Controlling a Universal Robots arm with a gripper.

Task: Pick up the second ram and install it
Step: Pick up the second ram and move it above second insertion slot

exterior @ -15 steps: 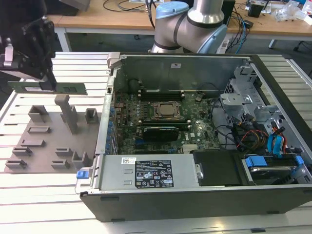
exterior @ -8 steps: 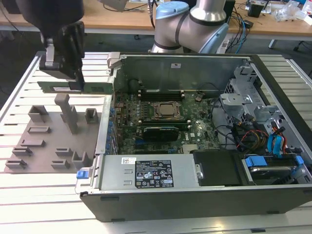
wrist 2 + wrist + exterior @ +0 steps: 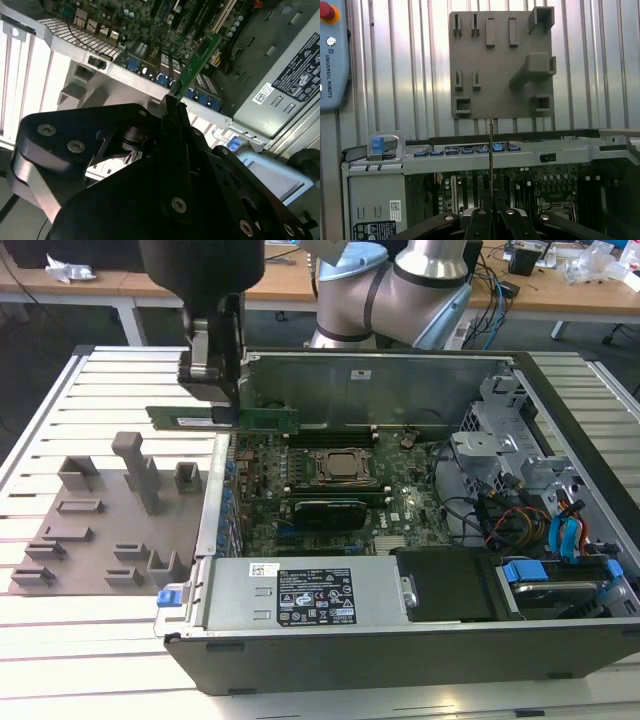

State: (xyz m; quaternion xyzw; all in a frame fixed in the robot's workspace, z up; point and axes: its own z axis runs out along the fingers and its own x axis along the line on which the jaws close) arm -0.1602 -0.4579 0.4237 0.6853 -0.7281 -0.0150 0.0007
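Ram [image 3: 268, 418] in tool [image 3: 222, 412] above case wall [image 3: 212, 512]

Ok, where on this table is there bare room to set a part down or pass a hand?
Bare slatted table lies between the grey holder plate and the near edge, and again beyond the plate, at the exterior view's left. Crowded: the computer case interior, with motherboard and cables, and above its plate-side wall, where the tool holds the second ram.

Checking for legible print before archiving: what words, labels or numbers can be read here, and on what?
Black label on the power supply: too small to read.
White sticker on the case wall: too small.
Label on the memory stick in the tool: blurred.
On the control pendant: a maker's name.
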